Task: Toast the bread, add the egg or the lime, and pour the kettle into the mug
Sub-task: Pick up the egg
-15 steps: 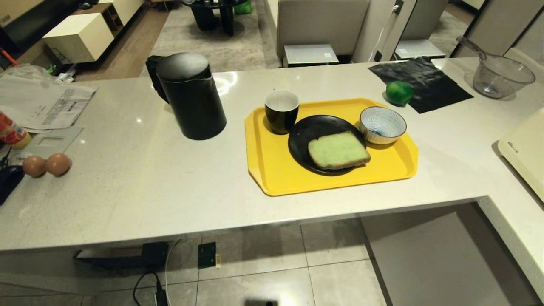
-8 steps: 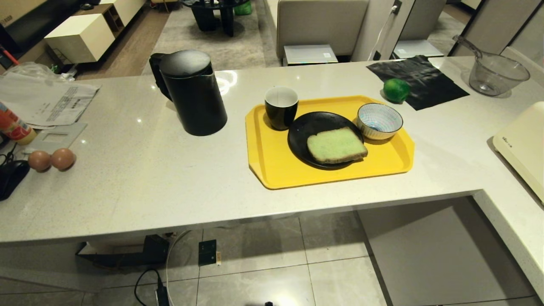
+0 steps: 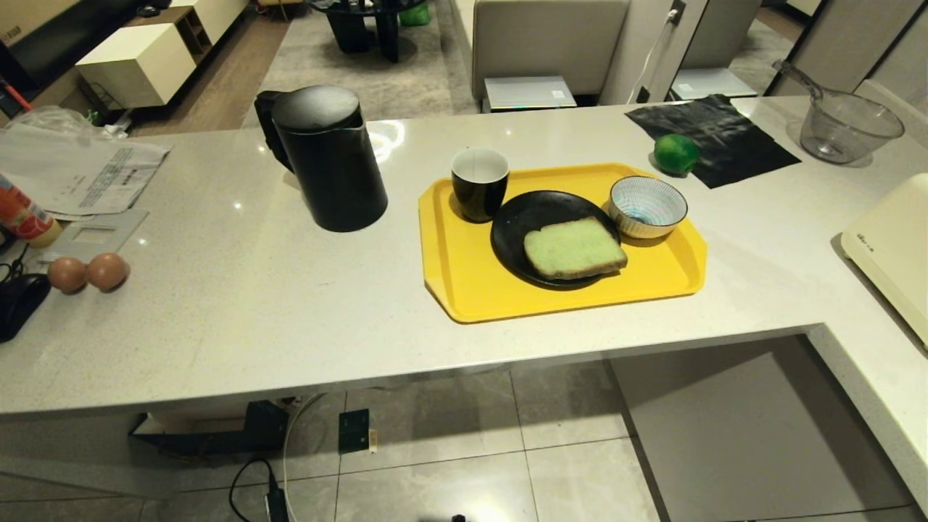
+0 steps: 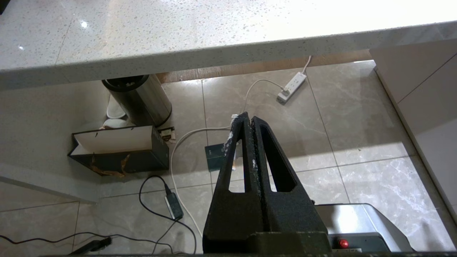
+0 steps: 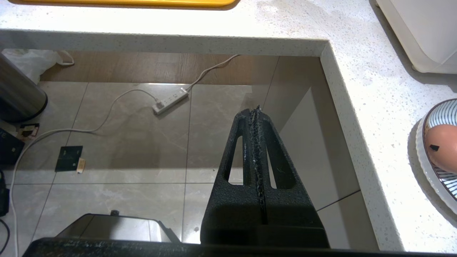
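Both tools, left [image 4: 249, 119] and right [image 5: 255, 111], hang clenched and empty below the speckled stone bench [image 3: 239, 319]. On its glossy yellow tray [image 3: 471, 290], the pale-green, brown-crusted bread [image 3: 573, 249] lies on a round black plate [image 3: 518, 225].

Worktop [image 3: 239, 304]: pale speckled stone, polished, showing glare spots. Kettle [image 3: 330, 163]: matt black body, lid catching a soft sheen. Tray [image 3: 464, 290]: smooth yellow plastic. Mug [image 3: 480, 185]: glossy black outside, white inside. Plate [image 3: 518, 228]: glossy black. Bread [image 3: 574, 249]: porous pale green face, tan crust. Lime [image 3: 676, 154]: shining green skin. Measuring jug [image 3: 844, 130]: clear plastic or glass. Floor [image 4: 360, 117]: glossy marbled tile. Left end effector [image 4: 249, 121]: rough matt black, flecked white.
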